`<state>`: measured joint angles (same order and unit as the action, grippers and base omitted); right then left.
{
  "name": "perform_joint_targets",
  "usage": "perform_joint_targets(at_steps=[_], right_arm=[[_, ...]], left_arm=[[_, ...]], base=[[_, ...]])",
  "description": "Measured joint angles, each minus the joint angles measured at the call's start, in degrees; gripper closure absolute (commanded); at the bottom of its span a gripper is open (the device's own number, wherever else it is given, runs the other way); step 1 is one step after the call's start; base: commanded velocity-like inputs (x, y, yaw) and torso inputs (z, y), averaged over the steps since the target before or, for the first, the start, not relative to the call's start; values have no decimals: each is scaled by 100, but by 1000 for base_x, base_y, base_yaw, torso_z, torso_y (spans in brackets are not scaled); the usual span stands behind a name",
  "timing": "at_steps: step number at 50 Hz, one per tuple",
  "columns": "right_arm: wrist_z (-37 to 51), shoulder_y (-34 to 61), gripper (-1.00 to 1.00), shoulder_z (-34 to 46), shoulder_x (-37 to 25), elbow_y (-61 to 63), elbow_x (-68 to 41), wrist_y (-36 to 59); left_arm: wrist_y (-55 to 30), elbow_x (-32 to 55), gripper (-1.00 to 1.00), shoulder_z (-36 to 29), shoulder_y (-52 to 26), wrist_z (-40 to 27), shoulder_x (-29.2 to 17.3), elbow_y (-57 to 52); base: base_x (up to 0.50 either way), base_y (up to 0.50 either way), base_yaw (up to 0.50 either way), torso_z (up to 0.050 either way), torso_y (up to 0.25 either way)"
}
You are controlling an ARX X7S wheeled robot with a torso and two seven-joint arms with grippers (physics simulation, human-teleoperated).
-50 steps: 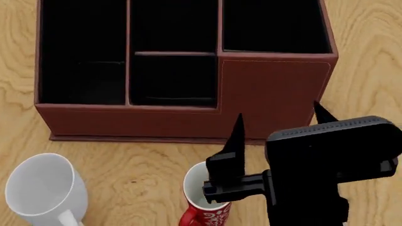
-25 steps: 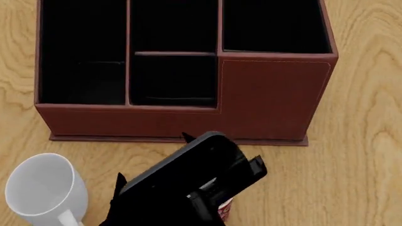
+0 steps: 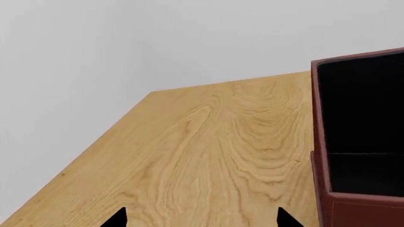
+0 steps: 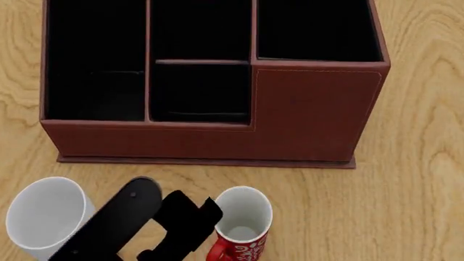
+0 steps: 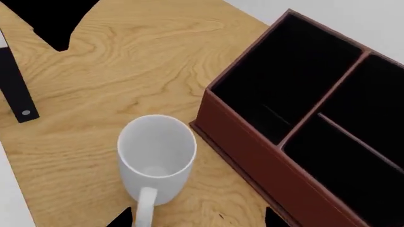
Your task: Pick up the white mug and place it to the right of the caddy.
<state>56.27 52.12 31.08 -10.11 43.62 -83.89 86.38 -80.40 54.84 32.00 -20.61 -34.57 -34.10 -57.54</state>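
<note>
- The plain glossy white mug with a loop handle (image 4: pixel 49 216) stands upright on the wooden table (image 4: pixel 406 206), in front of the caddy's left front corner, handle turned away from the caddy.
- The large reddish-brown leather-look caddy with black-lined compartments (image 4: pixel 217 138) is our landmark; the mug sits near its front wall, not touching.
- Our right tool (image 5: pixel 197 218) hangs above the mug, tips spread open, rim not yet between them; this arm is nearer.
- Our left tool (image 3: pixel 200 218), also open, is off the caddy's left side.
- A red floral mug (image 4: pixel 243 220) stands to the white mug's right, in the carry path toward the caddy's right side.
</note>
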Motion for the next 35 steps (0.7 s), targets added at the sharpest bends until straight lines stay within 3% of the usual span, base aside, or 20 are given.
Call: perform_joint_targets(at_steps=[14,35], right_arm=[[-383,54,-100,475,150,-320,173,-347],[-1729,-2,-100,1098,63,-1041,1398,-1331]], left_arm=[[340,-53,-100,-37,269,-4,-118,73],[425,95,-100,-209,266,-256,-252,82]], base=[[0,0,0,0,0],[0,0,0,0,0]])
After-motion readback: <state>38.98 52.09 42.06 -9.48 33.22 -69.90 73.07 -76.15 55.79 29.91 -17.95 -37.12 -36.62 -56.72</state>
